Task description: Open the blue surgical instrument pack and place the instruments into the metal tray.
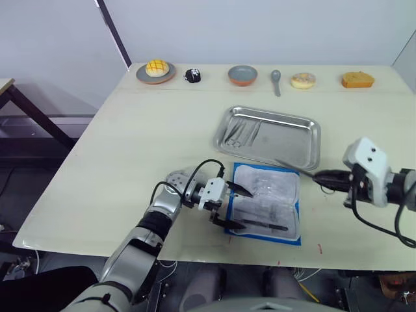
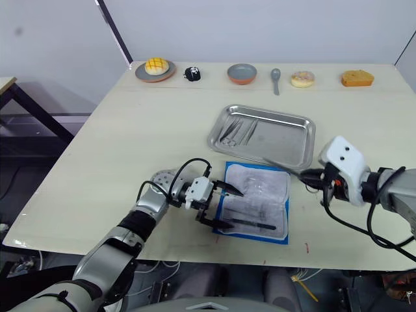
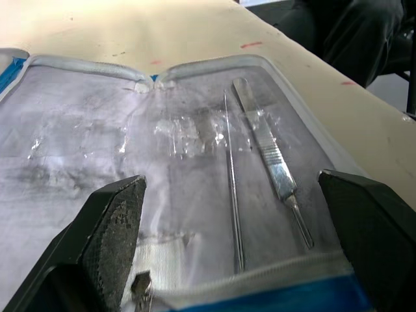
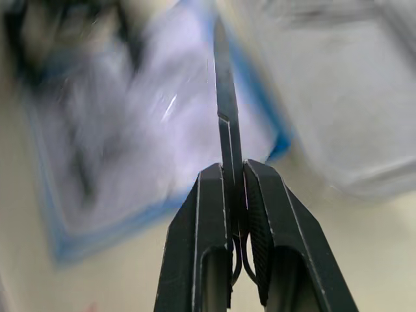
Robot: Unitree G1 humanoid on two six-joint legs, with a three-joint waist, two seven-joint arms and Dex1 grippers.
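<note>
A pale bench (image 1: 130, 143) stands against a grey-white wall. The blue surgical instrument pack (image 1: 265, 203) lies open near its front edge, just before the metal tray (image 1: 270, 136). Left hand (image 1: 234, 207) spread wide over the pack; right hand (image 1: 323, 175) clamps a slim instrument (image 1: 292, 168)

the left arm reaches forward from the near table edge, forearm angled inward; the left gripper (image 1: 235, 208) has its black fingers (image 3: 110, 234) spread wide apart, pointing rightward, low over the table; the right arm comes in from the right, wrist level; the right gripper (image 1: 323, 175) is pinched closed on a slim dark instrument (image 4: 224, 110), fingers pointing left.
</note>
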